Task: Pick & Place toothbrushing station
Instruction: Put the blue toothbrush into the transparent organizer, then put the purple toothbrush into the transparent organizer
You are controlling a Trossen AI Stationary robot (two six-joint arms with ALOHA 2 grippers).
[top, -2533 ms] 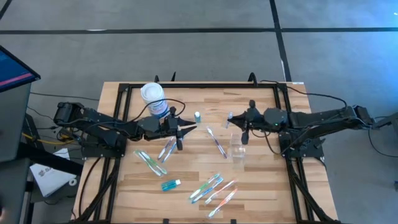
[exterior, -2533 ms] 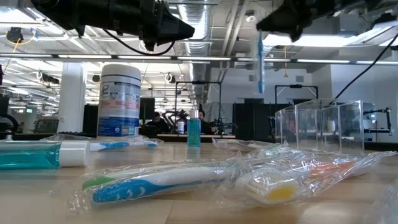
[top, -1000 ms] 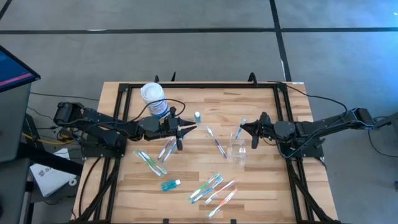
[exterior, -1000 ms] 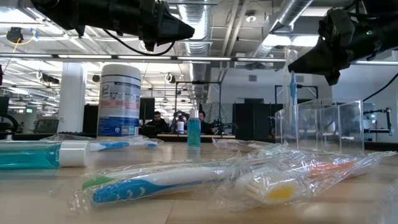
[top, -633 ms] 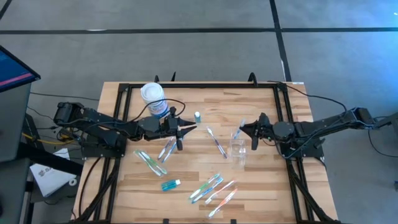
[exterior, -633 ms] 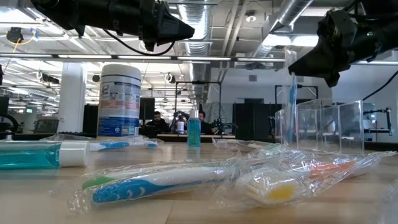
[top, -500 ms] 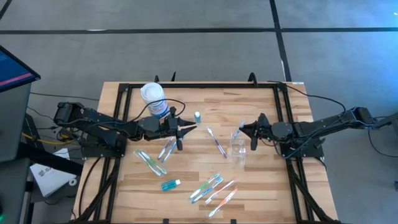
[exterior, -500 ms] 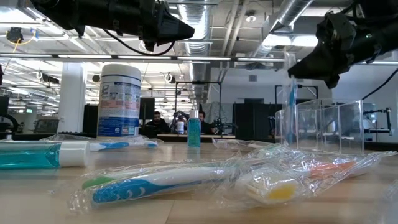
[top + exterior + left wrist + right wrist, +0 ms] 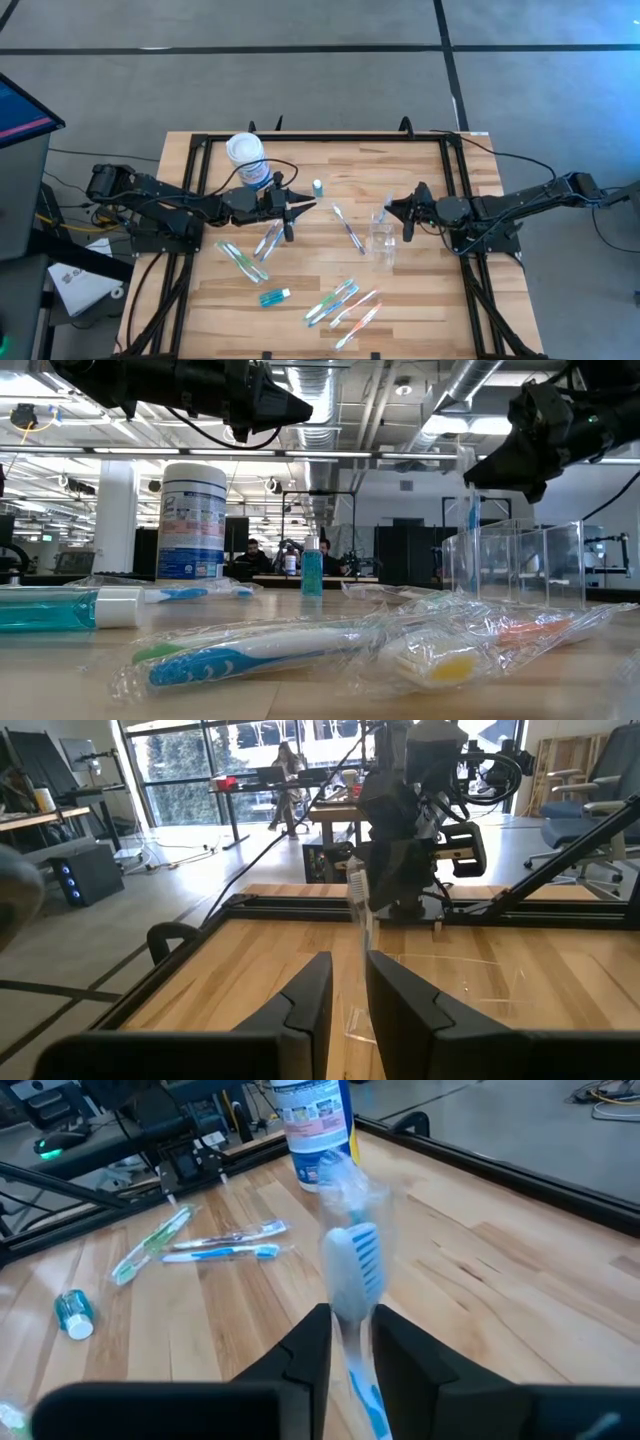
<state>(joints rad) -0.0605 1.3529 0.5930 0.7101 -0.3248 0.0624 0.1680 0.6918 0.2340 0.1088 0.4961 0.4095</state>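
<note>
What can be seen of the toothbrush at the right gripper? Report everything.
The wrapped blue toothbrush is slim, with a white and blue head in clear film, head up. It stands nearly upright in the clear plastic cup right of the table's middle, leaning on its rim. The right gripper sits right beside it; its fingers flank the handle with small gaps showing.

A white canister with a blue label stands upright near the far left corner of the wooden table, which has a black metal frame around its edge. A dark monitor shows beside the table. Beyond the table lie a grey floor, desks and office chairs, with a person far off.
</note>
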